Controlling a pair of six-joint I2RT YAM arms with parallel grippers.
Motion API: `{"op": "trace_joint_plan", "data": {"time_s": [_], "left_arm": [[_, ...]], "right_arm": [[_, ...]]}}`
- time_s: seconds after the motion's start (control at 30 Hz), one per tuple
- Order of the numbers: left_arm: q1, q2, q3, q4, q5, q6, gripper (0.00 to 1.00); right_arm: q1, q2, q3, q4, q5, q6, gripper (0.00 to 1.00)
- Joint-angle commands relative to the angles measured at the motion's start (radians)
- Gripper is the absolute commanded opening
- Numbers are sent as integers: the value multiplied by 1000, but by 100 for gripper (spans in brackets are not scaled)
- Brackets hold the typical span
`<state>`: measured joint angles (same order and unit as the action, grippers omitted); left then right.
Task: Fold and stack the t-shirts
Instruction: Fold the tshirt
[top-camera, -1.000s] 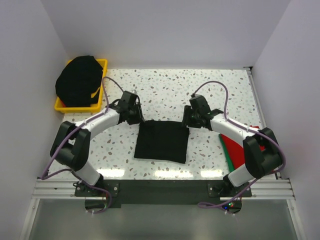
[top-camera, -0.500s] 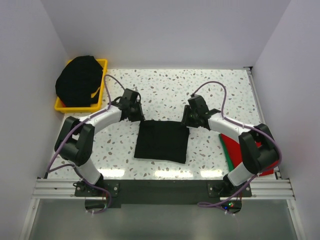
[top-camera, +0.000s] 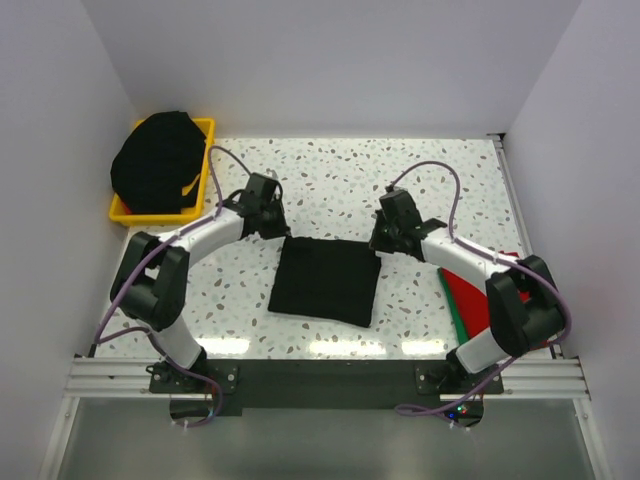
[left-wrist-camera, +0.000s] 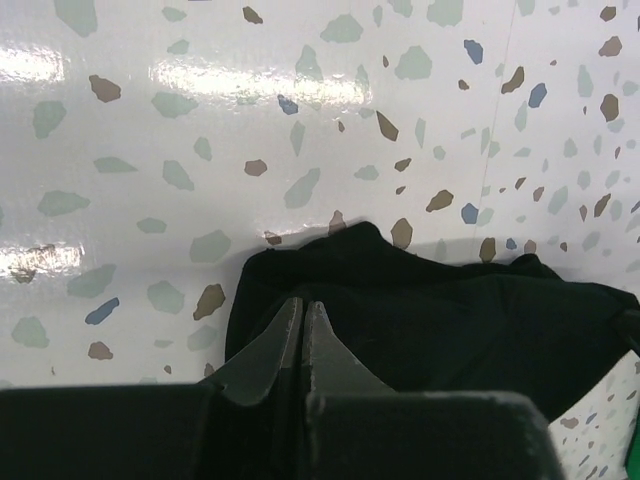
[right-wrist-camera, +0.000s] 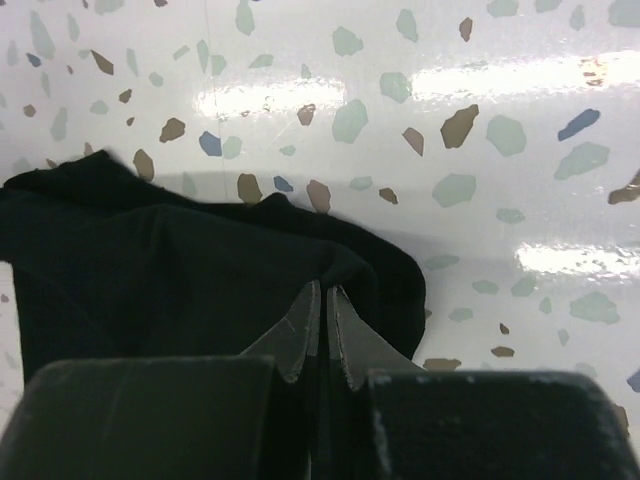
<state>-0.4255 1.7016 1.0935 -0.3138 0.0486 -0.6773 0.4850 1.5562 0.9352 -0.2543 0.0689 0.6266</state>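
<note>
Top external: white walls (top-camera: 320, 70), speckled table (top-camera: 330, 180); left tool (top-camera: 279, 233) and right tool (top-camera: 378, 243) pinch black t-shirt (top-camera: 325, 285).

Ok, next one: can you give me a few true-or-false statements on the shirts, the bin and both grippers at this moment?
1. The left gripper and right gripper are both shut on far corners of the folded black t-shirt. True.
2. The yellow bin is empty. False: a heap of black cloth fills it.
3. The red t-shirt lies by the right edge of the table. True.
4. The folded black t-shirt sits on top of the red t-shirt. False: it lies apart from it, on the bare table.
</note>
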Motion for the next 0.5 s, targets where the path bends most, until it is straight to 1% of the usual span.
{"op": "trace_joint_plan", "data": {"time_s": [0.0,0.03,0.13,0.3,0.43,0.47], "left_arm": [[7,-37,55,33,-10,-5,0],[8,-28,66,33,-10,-2,0],[10,24,127,5,-15,1,0],[17,125,204,15,-35,-5,0],[27,205,284,24,-46,15,0],[30,243,323,16,-44,24,0]], "right_arm": [[-3,-122,-21,-3,72,-2,0],[-6,-149,-33,-10,81,-4,0],[-17,-160,-73,-7,98,-2,0],[-57,-134,-127,24,94,-2,0],[-91,-91,-141,44,86,-10,0],[-94,-79,-142,47,85,-10,0]]}}
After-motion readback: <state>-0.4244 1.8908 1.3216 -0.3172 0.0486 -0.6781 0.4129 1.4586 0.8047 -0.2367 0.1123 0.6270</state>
